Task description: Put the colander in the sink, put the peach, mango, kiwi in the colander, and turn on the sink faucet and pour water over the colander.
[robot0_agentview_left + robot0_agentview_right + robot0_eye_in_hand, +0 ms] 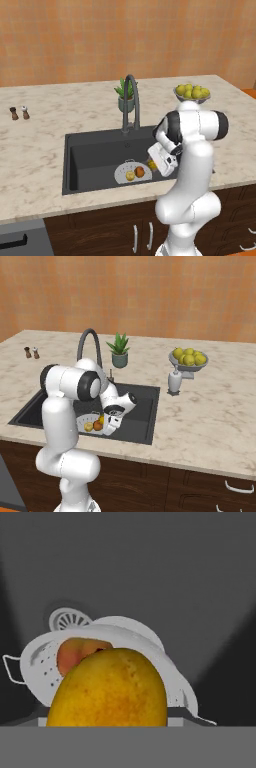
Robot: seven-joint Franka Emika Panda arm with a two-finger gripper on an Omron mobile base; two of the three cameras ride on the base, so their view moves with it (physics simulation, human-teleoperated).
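Gripper (156, 165) part-open, clamped on yellow-orange oval mango (109, 689) – low in dark grey rectangular sink (95, 147), at 3 o'clock of pale perforated round colander (123, 174). Risk – early release rolls mango off rim onto basin floor.

Stone-look worktop, matt dark sink, perforated pale colander

The worktop (40, 150) has a pale marbled, stone-like surface with a low sheen; the sink (95, 155) is smooth matt dark grey, its drain (67, 618) a slotted metal-looking disc. The sink faucet (131, 102) is dark grey with a dull metallic look. The colander (145, 644) is smooth pale grey-white, pierced with small holes, with thin wire-like handles. The mango (110, 689) has mottled, finely speckled yellow-orange skin. The cabinet fronts (100, 230) look like dark wood with shiny metal pulls.
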